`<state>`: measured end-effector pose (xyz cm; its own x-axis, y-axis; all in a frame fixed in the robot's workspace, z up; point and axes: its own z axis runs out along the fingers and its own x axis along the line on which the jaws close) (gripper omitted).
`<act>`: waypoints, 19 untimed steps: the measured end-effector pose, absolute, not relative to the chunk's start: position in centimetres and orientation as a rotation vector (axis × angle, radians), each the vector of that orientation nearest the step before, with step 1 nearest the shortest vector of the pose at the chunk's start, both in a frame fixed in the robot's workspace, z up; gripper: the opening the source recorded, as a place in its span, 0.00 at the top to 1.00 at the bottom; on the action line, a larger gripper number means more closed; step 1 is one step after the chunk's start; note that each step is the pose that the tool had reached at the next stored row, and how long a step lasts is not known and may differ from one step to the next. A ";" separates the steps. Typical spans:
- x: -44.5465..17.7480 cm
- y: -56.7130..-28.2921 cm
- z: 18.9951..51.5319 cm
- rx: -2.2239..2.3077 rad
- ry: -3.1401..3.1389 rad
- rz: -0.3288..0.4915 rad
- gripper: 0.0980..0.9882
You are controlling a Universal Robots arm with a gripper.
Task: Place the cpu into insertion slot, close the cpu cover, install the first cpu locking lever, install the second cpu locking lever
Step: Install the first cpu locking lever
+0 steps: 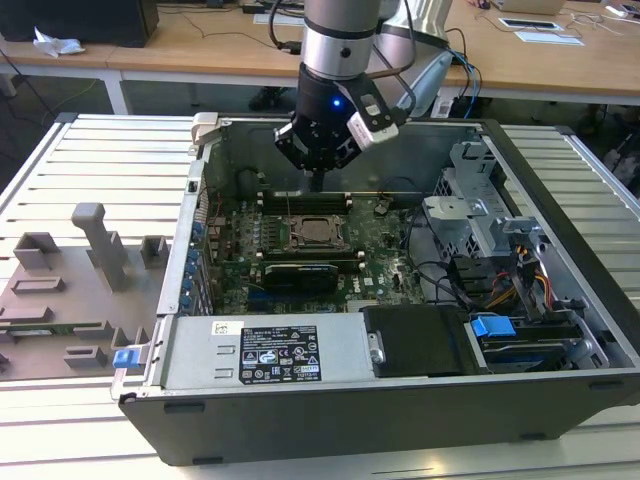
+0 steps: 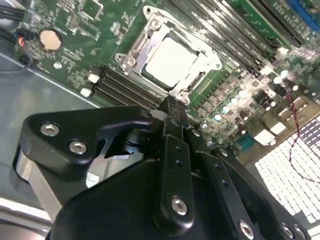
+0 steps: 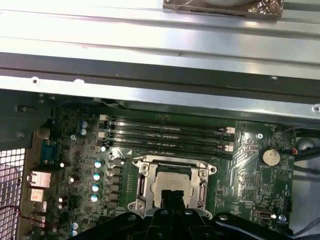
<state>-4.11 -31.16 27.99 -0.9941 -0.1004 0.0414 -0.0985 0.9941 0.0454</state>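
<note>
Where the green motherboard (image 1: 385, 240) carries its square socket, the cpu (image 2: 171, 59) sits in the insertion slot (image 1: 297, 233), dull silver top up. The cpu cover (image 2: 186, 39) lies flat over it, and the chip shows through its window. Whether the locking levers are latched: cannot tell.

The gripper (image 2: 171, 106) hangs just above the socket's edge with its black fingers drawn together and nothing between them. Contact with the board: none. In the exterior view, the gripper's tip sits over the long black memory slots (image 3: 167, 134) beside the socket.

A round coin cell (image 3: 270, 156) lies near those slots. The board sits in an open computer case (image 1: 330, 420), with a labelled power supply (image 1: 265, 352) along the near wall. The case rests on a slatted table (image 1: 100, 150). A grey fixture tray (image 1: 70, 290) stands at the exterior view's left.
</note>
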 end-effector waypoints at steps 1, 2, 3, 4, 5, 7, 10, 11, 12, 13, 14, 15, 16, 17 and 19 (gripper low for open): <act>-4.3 -31.2 28.0 0.154 -3.093 -0.067 0.99; -4.6 -31.2 28.0 0.155 -3.094 -0.067 0.99; -5.0 -31.2 28.0 0.154 -3.094 -0.067 0.99; -5.3 -31.2 28.0 0.154 -3.094 -0.067 0.99; -5.8 -31.2 28.0 0.155 -3.094 -0.067 0.99; -6.6 -31.2 27.9 0.154 -3.095 -0.067 0.99; -7.7 -31.2 27.9 0.154 -3.096 -0.067 0.99; -8.0 -31.2 27.9 0.155 -3.096 -0.067 0.99; -8.3 -31.2 27.9 0.155 -3.096 -0.067 0.99; -8.6 -31.2 27.9 0.154 -3.096 -0.067 0.99; -9.0 -31.2 27.9 0.155 -3.096 -0.067 0.99; -9.3 -31.2 27.9 0.155 -3.096 -0.067 0.99; -9.9 -31.2 27.9 0.154 -3.097 -0.067 0.99; -10.5 -31.2 27.9 0.155 -3.098 -0.067 0.99; -11.0 -30.8 27.8 0.155 -3.098 -0.067 0.99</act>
<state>-11.02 -30.83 27.79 -0.9943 -0.1003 0.0370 -0.0986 0.9941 0.0448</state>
